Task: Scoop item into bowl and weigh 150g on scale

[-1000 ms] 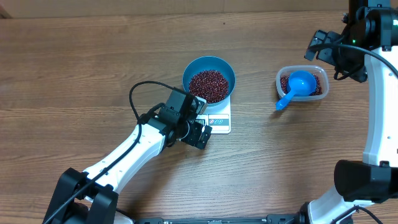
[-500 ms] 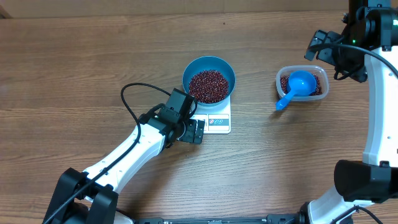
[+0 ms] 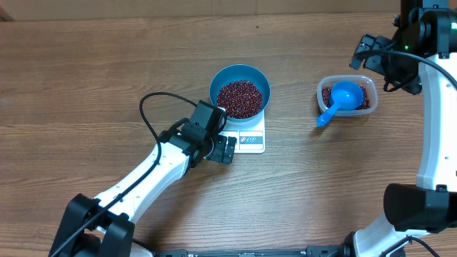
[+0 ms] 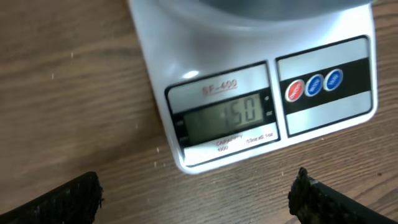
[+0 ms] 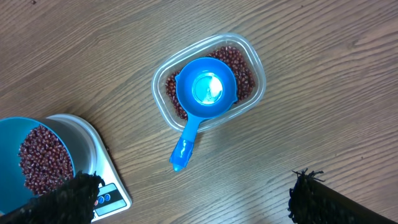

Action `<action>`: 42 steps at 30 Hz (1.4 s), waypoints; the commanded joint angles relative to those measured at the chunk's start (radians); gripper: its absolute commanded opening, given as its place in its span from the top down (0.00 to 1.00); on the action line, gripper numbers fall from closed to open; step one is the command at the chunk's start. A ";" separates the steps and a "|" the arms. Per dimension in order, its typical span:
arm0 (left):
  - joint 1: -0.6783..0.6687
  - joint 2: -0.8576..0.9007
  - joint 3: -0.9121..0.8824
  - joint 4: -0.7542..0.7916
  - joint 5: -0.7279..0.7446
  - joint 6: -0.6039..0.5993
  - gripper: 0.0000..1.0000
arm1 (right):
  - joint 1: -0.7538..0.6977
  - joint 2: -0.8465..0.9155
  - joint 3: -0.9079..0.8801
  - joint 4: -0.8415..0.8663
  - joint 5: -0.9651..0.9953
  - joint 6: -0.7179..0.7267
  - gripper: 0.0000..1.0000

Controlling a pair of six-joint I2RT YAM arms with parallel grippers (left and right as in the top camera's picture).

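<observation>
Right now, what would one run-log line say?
beans in blue bowl on scale | display reads 150 | blue scoop in tub | left gripper, right gripper open, empty

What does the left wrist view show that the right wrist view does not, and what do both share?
Left wrist only: the display on the scale, its digits seemingly 150. Right wrist only: beans in the blue bowl and in the clear tub, where the blue scoop rests. Both: the scale, its buttons and the wooden table.

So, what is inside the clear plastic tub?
Red-brown beans and the blue scoop, its handle sticking out over the tub rim. What lies under the scoop's cup is covered.
</observation>
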 commanded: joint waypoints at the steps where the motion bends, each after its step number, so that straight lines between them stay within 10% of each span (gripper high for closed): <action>1: -0.001 -0.096 0.000 0.030 -0.016 0.178 0.00 | 0.000 -0.019 0.019 0.005 0.002 -0.001 0.00; 17: 0.026 -0.519 -0.006 0.214 -0.018 0.639 0.01 | 0.000 -0.019 0.019 0.005 0.002 -0.001 0.00; 42: 0.478 -1.080 -0.444 0.513 0.017 0.199 0.01 | 0.000 -0.019 0.019 0.005 0.002 -0.001 0.00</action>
